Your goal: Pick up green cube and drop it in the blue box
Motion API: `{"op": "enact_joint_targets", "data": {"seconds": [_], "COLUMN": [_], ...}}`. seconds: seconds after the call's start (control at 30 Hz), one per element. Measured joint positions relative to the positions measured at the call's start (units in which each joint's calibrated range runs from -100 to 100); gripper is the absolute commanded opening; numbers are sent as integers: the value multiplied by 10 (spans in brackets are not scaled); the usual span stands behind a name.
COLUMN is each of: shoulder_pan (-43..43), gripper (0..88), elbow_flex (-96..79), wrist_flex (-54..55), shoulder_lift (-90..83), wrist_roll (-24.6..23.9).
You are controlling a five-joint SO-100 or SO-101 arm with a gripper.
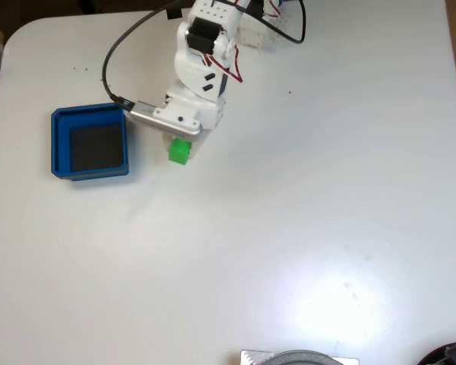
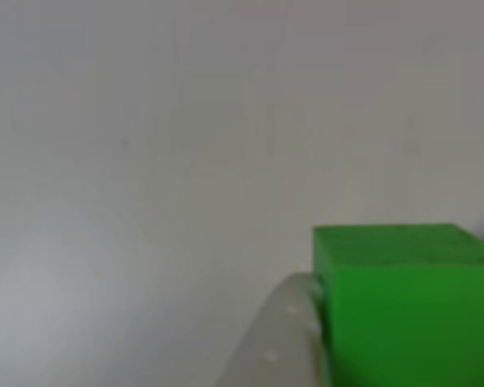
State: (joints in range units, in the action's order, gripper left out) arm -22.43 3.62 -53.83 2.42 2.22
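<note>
Green cube (image 1: 180, 150), small, bright, plain-faced and solid, is held up off the worktop just to the right of the blue box (image 1: 58, 144) in the fixed view, a strip of bare white worktop (image 1: 304, 228) between the two. The white plastic arm (image 1: 201, 68) reaches down from the worktop's far edge, bent over so that its tool (image 1: 184, 143) hangs right on top of the cube, covering the cube's upper part. A black cable (image 1: 114, 57) loops from the arm's base round to a silver block (image 1: 148, 114) on the wrist, which nearly reaches the blue box's top right corner.

In the other view, up close, the cube (image 2: 403, 310) fills the lower right, with one pale rounded finger (image 2: 278, 343) pressed against its left face. The second finger is out of frame, but the tool is clamped on the cube.

The blue box is a square, shallow, thick-walled tray with clipped corners and a dark floor, open on top. It lies near the worktop's left edge. Right of the cube and towards the camera, the smooth worktop is wide open.
</note>
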Motion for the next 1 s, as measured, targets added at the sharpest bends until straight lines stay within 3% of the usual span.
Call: {"op": "enact_joint_targets", "data": {"seconds": [0.13,0.43,0.83,1.0], "shoulder_pan": [-38,-119,-158,-169], "gripper": [13,13,13,13], "elbow_flex": [0,0,0,0], "wrist_flex": [52,61,61,114], "shoulder_lift": [0,0,77,99], "wrist_roll": [0,0,0,0]}}
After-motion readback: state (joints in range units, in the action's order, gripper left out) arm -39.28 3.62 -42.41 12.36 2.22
